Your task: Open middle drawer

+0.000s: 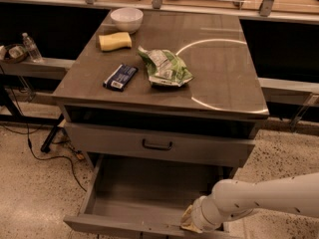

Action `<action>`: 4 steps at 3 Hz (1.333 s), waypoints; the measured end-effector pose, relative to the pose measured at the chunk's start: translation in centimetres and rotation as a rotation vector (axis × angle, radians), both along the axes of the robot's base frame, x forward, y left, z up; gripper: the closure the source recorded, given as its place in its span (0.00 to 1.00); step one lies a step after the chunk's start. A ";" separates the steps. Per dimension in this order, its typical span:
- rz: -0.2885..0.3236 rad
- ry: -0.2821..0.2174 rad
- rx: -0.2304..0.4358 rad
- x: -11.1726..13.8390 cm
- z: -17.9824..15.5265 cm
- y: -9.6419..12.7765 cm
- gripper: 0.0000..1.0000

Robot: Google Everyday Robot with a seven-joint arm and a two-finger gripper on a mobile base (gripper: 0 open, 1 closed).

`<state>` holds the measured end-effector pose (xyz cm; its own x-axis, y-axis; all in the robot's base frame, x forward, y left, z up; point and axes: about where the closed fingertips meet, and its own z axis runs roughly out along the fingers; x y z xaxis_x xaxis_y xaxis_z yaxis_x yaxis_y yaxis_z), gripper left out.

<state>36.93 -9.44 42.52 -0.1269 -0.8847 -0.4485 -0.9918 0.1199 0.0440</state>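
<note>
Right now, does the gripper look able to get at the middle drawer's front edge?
Probably yes. The gripper sits at the front edge of the middle drawer, right of centre, with nothing between them. The drawer stands pulled out, and the arm comes in from the right, below the top drawer.

gripper (191, 224): being hidden in large part behind the wrist of the arm (269, 195), at the front edge of the middle drawer (144, 195), right of centre.
middle drawer: front being cut off by the lower picture edge; handle being hidden.
arm: being cut off at the right edge.
bag (164, 67): print being blurred beyond reading.
bottle (31, 46): label being shown too small to tell.
packet (120, 77): wording being blurred beyond reading.
</note>
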 end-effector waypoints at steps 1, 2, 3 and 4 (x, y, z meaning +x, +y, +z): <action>0.027 0.040 -0.022 -2.2 -0.2 -0.2 1.00; 0.046 0.058 -0.031 -3.1 -0.2 -0.3 1.00; 0.114 0.114 -0.056 -5.6 0.0 -0.3 1.00; 0.114 0.114 -0.056 -5.6 0.0 -0.3 1.00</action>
<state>31.35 -9.76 42.48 -0.0715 -0.9196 -0.3863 -0.9880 0.0122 0.1538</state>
